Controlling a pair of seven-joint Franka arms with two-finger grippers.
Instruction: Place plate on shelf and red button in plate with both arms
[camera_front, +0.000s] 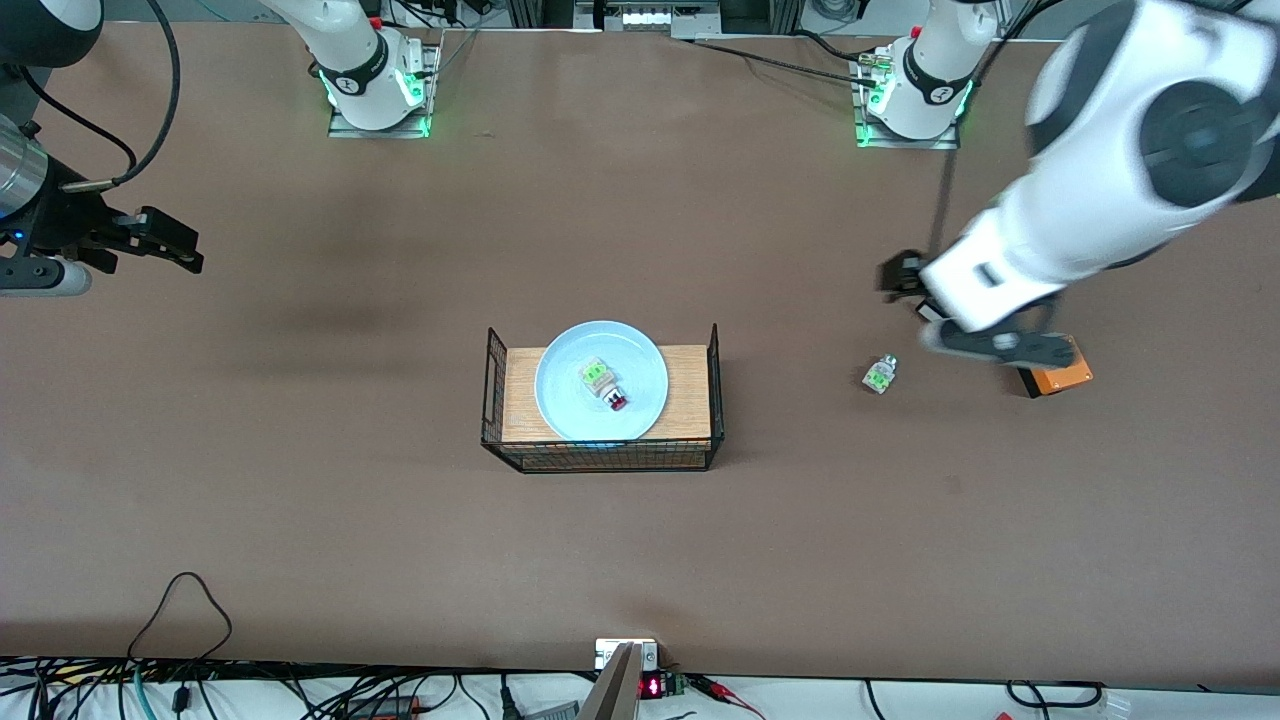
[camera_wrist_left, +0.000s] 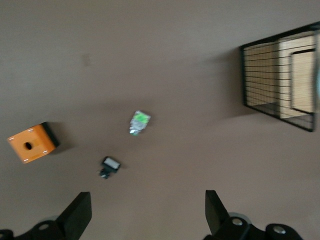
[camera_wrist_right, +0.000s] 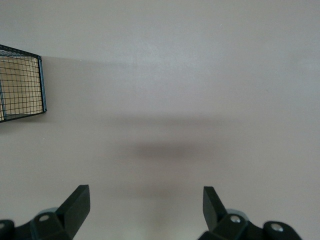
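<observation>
The pale blue plate (camera_front: 640, 365) lies on a wooden board inside a black wire basket (camera_front: 600, 455) at the table's middle. The red button (camera_front: 603, 382), white with a green patch and a dark red cap, lies on the plate. My left gripper (camera_front: 950, 315) is open and empty, up over the table next to the orange box, toward the left arm's end; in the left wrist view (camera_wrist_left: 147, 215) its fingers stand wide apart over bare table. My right gripper (camera_front: 175, 243) is open and empty over the right arm's end of the table; it also shows in the right wrist view (camera_wrist_right: 146, 212).
A white-and-green part with no red cap (camera_front: 880, 375) (camera_wrist_left: 139, 122) lies on the table beside an orange box with a round hole (camera_front: 1060, 375) (camera_wrist_left: 31, 144). A small black part (camera_wrist_left: 109, 166) lies near them. The basket also shows in both wrist views (camera_wrist_left: 280, 75) (camera_wrist_right: 22, 90).
</observation>
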